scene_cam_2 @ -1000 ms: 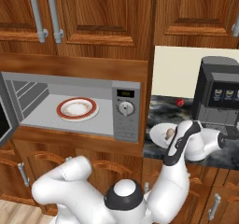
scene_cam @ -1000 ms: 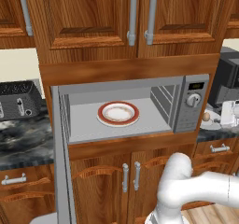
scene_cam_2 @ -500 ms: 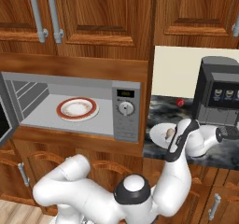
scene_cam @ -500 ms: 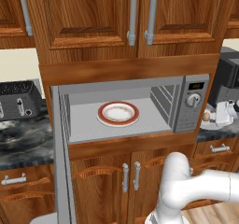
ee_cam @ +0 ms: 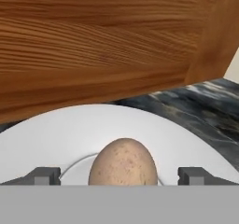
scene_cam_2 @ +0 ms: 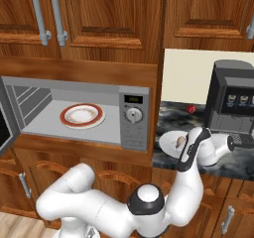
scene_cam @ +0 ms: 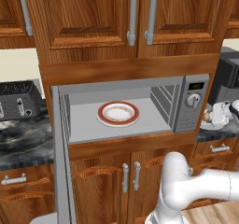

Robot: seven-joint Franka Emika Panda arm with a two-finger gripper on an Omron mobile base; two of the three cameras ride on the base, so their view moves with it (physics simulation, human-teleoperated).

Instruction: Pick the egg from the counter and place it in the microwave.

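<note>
While the fingers [ee_cam: 119, 176] stand fully apart and hold nothing, you have the pick step in hand, not yet closed.

Item, egg [ee_cam: 123, 162]: tan, speckled, resting on a white plate [ee_cam: 56, 139] on the dark marbled bench [ee_cam: 205, 106], between the two finger tips in the hand view. From the right base view it shows as a small tan oval [scene_cam_2: 180, 141] on that plate, just right of the microwave [scene_cam_2: 135, 118].

Item, microwave: door swung open, grey interior bare but for a red-rimmed plate [scene_cam: 118, 113] on its floor.

Item, coffee machine [scene_cam_2: 233, 103]: black, standing just behind the arm's working spot.

Next move, as judged: you would ease the hand a little further so the tips flank the egg's widest part, then close gently; a smooth oval may roll or slip. Lifting calls for clearing the wooden cabinet side [ee_cam: 93, 41] close ahead.
</note>
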